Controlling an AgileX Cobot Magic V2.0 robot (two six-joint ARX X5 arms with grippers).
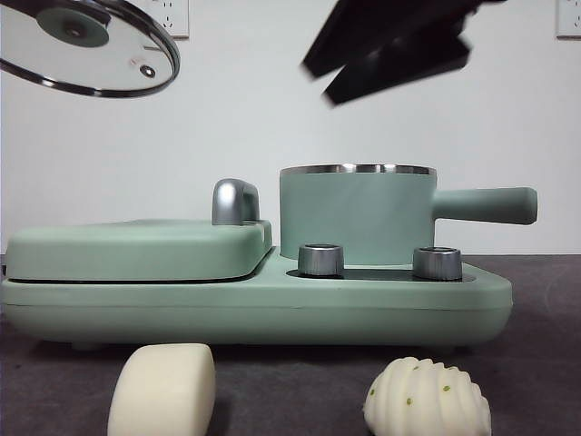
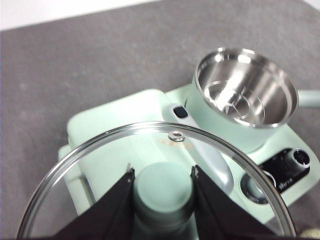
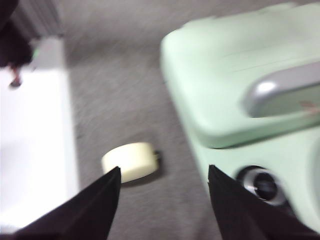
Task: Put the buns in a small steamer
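Left gripper [image 2: 162, 186]: we see its two black jaws clamped on the green knob [image 2: 162, 192] of the glass lid [image 1: 86, 45], one jaw on each side of the knob, holding the lid in the air.
Glass lid: tilted, high above the flat griddle section [image 1: 136, 250] in the front view, well apart from the pot.
Small steamer [image 1: 356, 214]: uncovered, standing on the mint-green cooker base [image 1: 254, 309]; beyond the left gripper we look into its bare steel interior (no bun inside).
Right gripper [image 3: 162, 175]: jaws spread wide and holding nothing; in the front view it hangs dark above the steamer [image 1: 390, 50].
Smooth bun [image 3: 131, 161]: on the grey table [image 3: 125, 95], just ahead of the right gripper, nearer one jaw; beside the cooker base, not touching it.
Ridged bun [image 1: 427, 397]: on the table in front of the base, below the steamer's side; well apart from the smooth bun [image 1: 163, 391].
Control knobs [image 1: 320, 259]: two steel knobs on the base, in front of the steamer.
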